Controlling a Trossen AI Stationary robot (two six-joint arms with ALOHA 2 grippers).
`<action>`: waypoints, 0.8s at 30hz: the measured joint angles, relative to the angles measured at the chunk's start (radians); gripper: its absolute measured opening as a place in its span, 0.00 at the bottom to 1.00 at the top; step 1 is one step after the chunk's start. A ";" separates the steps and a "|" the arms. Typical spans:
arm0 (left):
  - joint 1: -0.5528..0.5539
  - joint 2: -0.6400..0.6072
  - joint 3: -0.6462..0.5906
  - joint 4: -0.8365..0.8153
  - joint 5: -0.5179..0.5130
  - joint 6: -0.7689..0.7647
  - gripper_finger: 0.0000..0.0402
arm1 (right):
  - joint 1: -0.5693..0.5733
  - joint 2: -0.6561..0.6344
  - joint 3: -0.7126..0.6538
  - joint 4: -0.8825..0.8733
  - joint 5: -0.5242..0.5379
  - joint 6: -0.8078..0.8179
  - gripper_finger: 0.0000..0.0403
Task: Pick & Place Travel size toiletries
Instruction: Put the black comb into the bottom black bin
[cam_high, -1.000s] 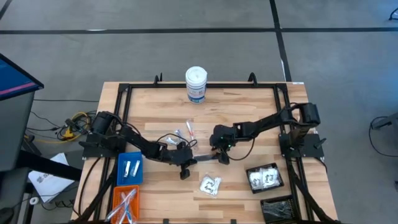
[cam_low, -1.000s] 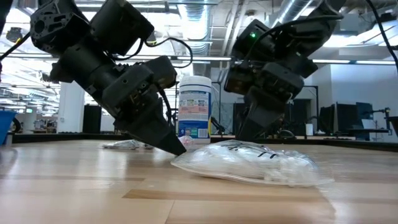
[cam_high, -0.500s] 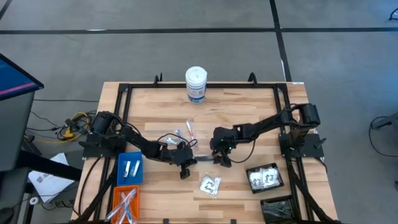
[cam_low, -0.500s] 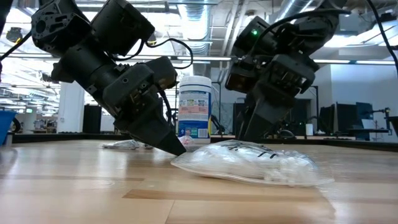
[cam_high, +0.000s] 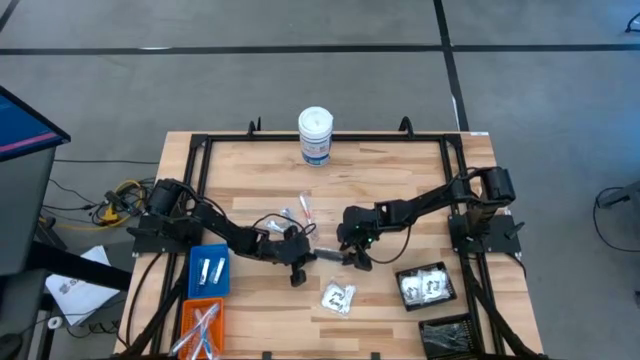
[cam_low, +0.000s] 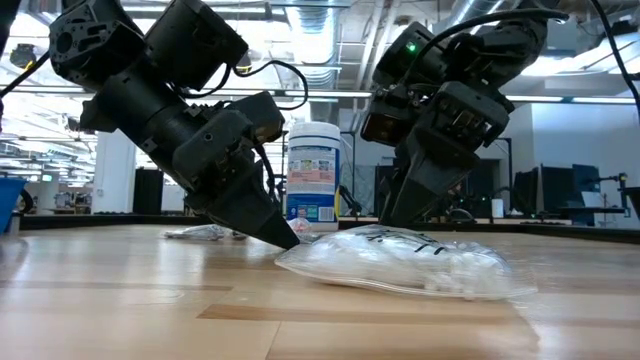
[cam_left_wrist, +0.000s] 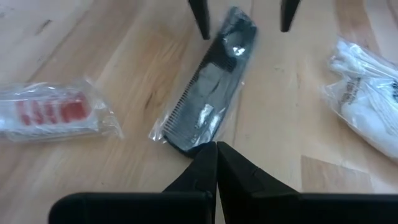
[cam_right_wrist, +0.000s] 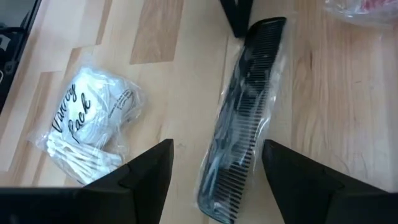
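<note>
A black comb (cam_left_wrist: 214, 87) in a clear wrapper lies flat on the wood between my two grippers. My left gripper (cam_left_wrist: 216, 148) is shut, with its tips at the comb's left end. My right gripper (cam_right_wrist: 217, 155) hovers open over the comb's right end, one finger on either side and touching nothing. A clear packet of white cotton swabs (cam_right_wrist: 87, 134) lies toward the table's near edge from the comb. A white-and-red packet (cam_left_wrist: 53, 112) lies toward the far edge. My left gripper has its shut fingertips (cam_left_wrist: 208, 155) at the left end of the comb's wrapper (cam_left_wrist: 186, 144). It slants down from the table's left. Whether the tips press on the wrapper or only stand beside it, I cannot tell. The comb lies flat on the table.
A tall white canister (cam_high: 315, 135) stands at the far edge. A blue bin (cam_high: 208, 272) and an orange bin (cam_high: 200, 325) sit at the near left. Two black bins (cam_high: 428, 285) sit at the near right. More small packets (cam_high: 303, 212) lie beyond the comb.
My right gripper has turned a little above the comb's right end, staying open. The comb has turned a little, its right end toward the near edge, and my left gripper has hardly moved.
</note>
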 joint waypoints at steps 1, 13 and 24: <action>0.000 0.000 0.000 0.000 -0.007 0.000 0.00 | 0.002 0.000 0.000 0.000 0.000 0.001 0.59; 0.000 0.000 -0.001 0.000 -0.021 0.004 0.00 | 0.009 0.000 0.000 0.000 -0.001 0.035 0.45; 0.000 0.002 -0.002 -0.001 -0.062 0.005 0.00 | 0.011 0.000 0.001 0.039 -0.026 0.063 0.42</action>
